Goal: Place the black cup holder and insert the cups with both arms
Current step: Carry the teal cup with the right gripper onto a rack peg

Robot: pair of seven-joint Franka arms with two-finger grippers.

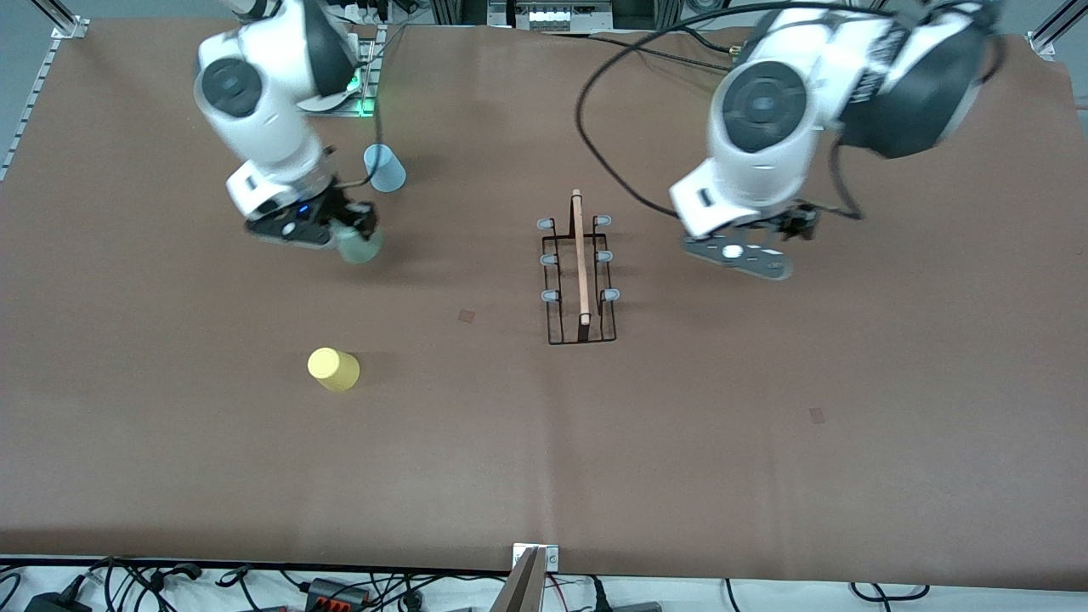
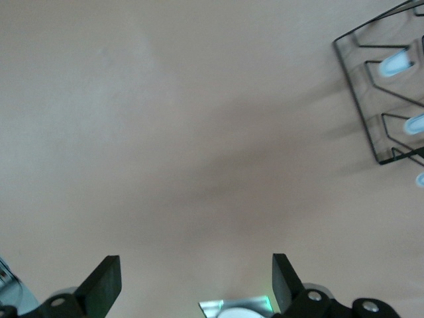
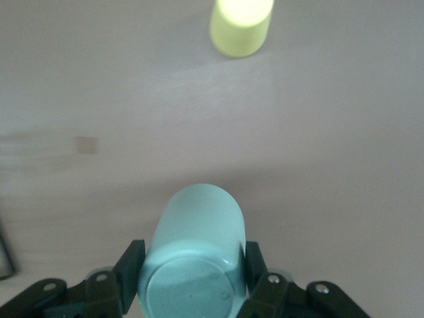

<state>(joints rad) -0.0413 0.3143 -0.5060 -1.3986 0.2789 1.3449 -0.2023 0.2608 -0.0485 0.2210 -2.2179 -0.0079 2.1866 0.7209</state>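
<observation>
The black cup holder [image 1: 580, 272] stands upright mid-table, with its wooden bar along the top and blue-tipped pegs; a corner of it shows in the left wrist view [image 2: 377, 99]. My right gripper [image 1: 353, 225] is shut on the pale green cup [image 1: 358, 246], which also shows in the right wrist view [image 3: 194, 252] between the fingers. The light blue cup [image 1: 385, 167] stands beside it, farther from the front camera. The yellow cup [image 1: 332, 369] stands nearer the camera and shows in the right wrist view [image 3: 241, 25]. My left gripper [image 2: 197, 278] is open and empty over bare table beside the holder.
A brown mat [image 1: 765, 442] covers the table. Small dark marks [image 1: 466, 315] lie on it. Cables run along the table's edges near the arm bases and near the front camera.
</observation>
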